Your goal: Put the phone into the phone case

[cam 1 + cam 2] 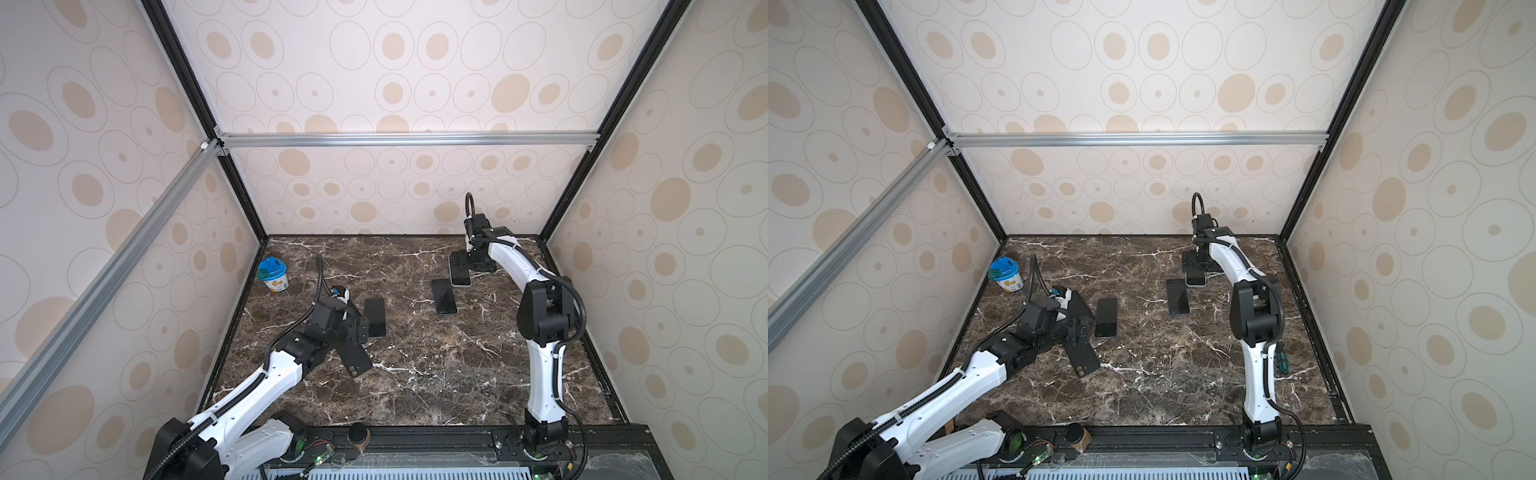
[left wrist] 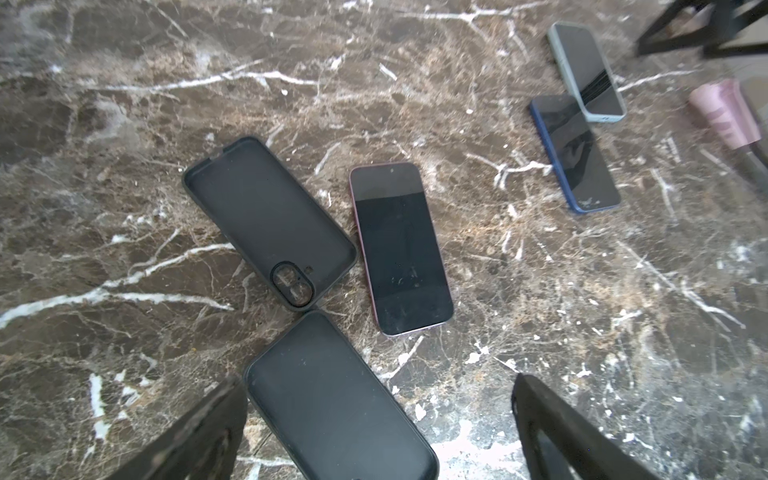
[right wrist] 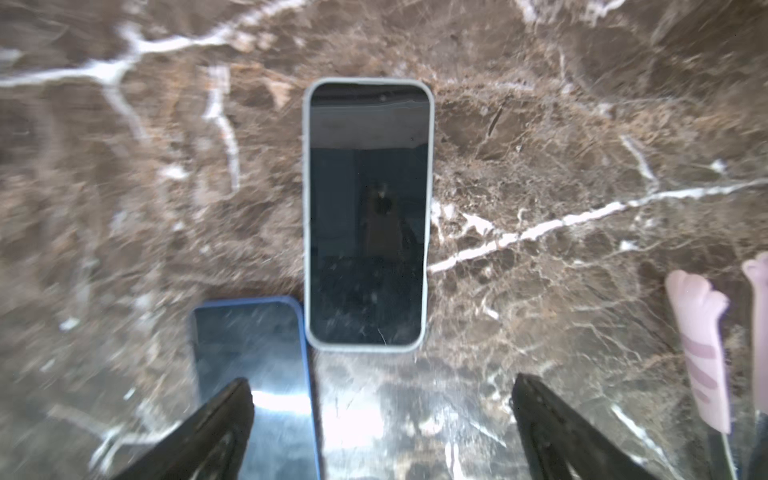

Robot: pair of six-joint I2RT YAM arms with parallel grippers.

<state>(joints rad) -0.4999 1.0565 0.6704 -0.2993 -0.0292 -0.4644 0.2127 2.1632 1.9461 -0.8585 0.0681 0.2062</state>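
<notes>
In a top view the phone (image 1: 375,318) lies on the worktop (image 1: 415,374) just beside the left gripper (image 1: 360,329); its wrist view shows it wide, phone case (image 2: 270,220) beside the phone; right wrist view, blurred: right gripper (image 3: 380,382) seems wide too.

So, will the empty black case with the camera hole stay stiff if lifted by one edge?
The empty black case looks thin-walled and hollow, so it probably flexes when squeezed. It lies flat on the marble table, so it should slide rather than roll. An open shell, it is likely light for its size.
</notes>
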